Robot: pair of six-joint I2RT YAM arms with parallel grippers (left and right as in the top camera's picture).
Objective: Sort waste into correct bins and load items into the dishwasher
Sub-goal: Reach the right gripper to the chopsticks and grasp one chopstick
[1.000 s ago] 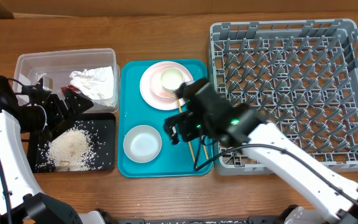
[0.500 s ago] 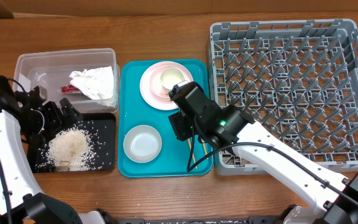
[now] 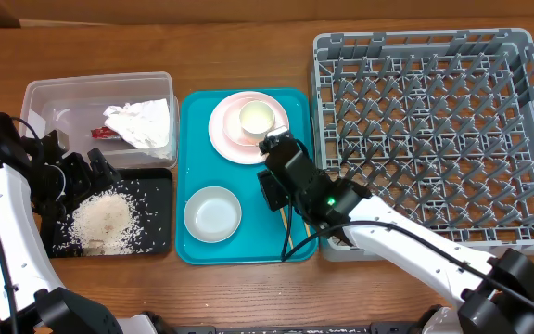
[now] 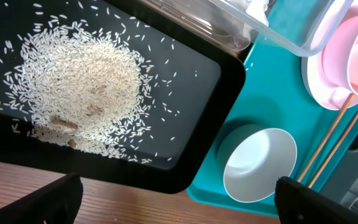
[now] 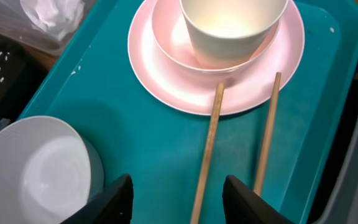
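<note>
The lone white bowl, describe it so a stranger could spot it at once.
Find the teal tray between the black rice tray and the grey rack. In its near left corner sits a round white bowl. Unlike the cup stacked on the pink plate, it stands alone on the tray.

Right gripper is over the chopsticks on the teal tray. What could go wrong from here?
1. The right gripper straddles only one chopstick; the second chopstick runs toward one finger, so closing may grab just one or shove the other aside.
2. Both tips lie on the plate rim; a dragged lift could shift it.
3. The white bowl sits close beside the other finger and might get bumped.
</note>
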